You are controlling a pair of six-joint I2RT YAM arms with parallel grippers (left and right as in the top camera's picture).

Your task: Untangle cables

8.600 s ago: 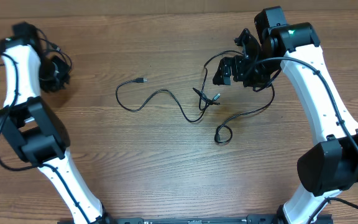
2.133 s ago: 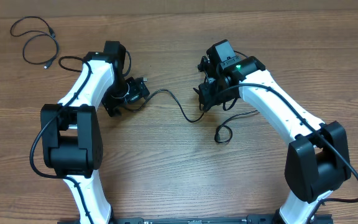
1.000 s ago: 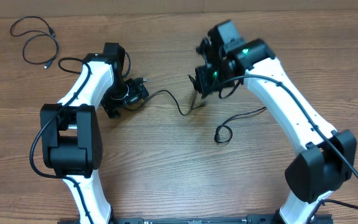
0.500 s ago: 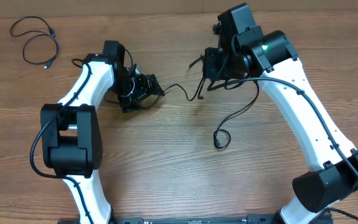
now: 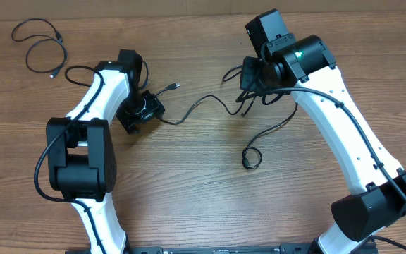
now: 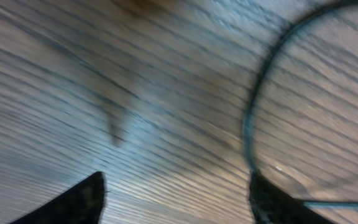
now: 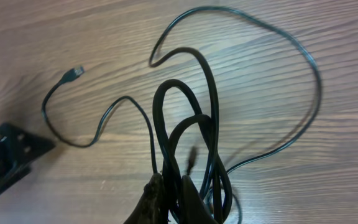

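On the wooden table, we see the right gripper, upper right of centre, clamped tight on a knot of black cables trailing leftward. The left gripper, centre-left, stands with jaws parted, gripping nothing. A separate cable lies looped at upper left.

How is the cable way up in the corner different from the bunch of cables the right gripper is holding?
The corner cable lies alone with nothing touching it; the bunch is pinched in the shut right gripper. The corner cable is one strand in loose, open curves; the bunch has several loops crossing over each other. Both are thin, black cords.
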